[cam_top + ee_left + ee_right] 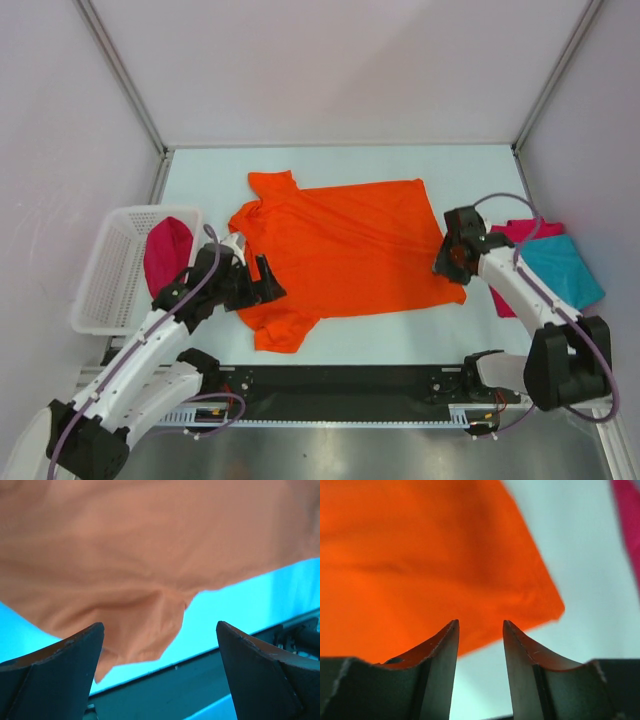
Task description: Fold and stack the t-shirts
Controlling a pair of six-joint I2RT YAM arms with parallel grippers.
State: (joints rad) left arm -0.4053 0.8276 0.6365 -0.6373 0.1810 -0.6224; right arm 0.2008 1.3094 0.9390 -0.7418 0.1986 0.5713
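Note:
A bright orange t-shirt (pixel 345 248) lies spread flat in the middle of the table, one sleeve toward the front left. It fills the left wrist view (pixel 125 555) and the right wrist view (pixel 415 560). My left gripper (pixel 262 280) is open and empty over the shirt's left edge. My right gripper (pixel 447 262) is open and empty at the shirt's right hem corner. A folded teal t-shirt (pixel 560 268) lies on a crimson one (pixel 524 232) at the right. Another crimson t-shirt (pixel 166 252) sits in the basket.
A white mesh basket (pixel 108 268) stands at the table's left edge. The black rail (pixel 350 385) runs along the near edge. Walls close in on the left, back and right.

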